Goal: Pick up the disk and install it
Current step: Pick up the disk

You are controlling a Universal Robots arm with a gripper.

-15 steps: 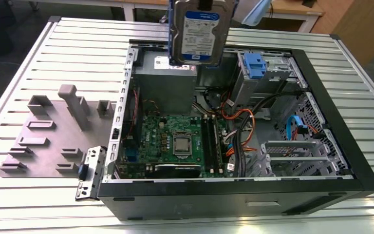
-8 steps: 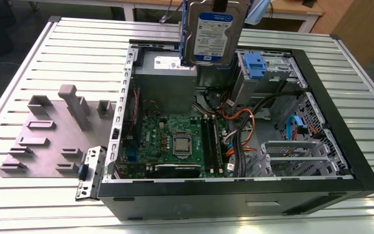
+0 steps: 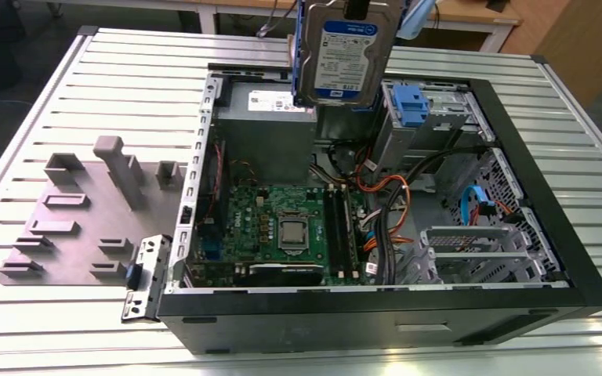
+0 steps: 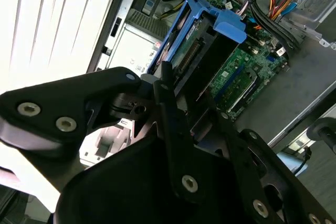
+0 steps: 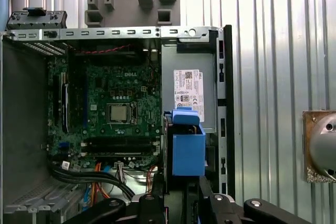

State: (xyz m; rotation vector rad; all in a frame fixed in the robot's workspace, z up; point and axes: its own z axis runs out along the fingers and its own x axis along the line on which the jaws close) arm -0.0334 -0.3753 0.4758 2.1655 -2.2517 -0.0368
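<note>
Second wrist view has your jaws clamped on the disk (image 4: 210,59), with matte black fingers (image 4: 173,119) pinching its blue plastic carrier frame. The disk juts straight out beyond the fingertips, connector edge showing.

From the exterior view, you've got the disk (image 3: 343,59) hanging upright at the top. It's a flat silver slab with its white-and-blue label facing the camera and the blue frame down both long edges.

Right under it sits the grey metal power supply box (image 3: 270,117) with a small white sticker, inside the open black computer case (image 3: 552,235). Just to the exterior view's right, a bare blue tab (image 3: 411,106) sits in the steel drive bay.

Lower in the case lie the green motherboard (image 3: 280,227) and orange cables (image 3: 385,188). The case rests on your ribbed aluminium counter (image 3: 50,102), beside a grey block fixture (image 3: 81,211).
</note>
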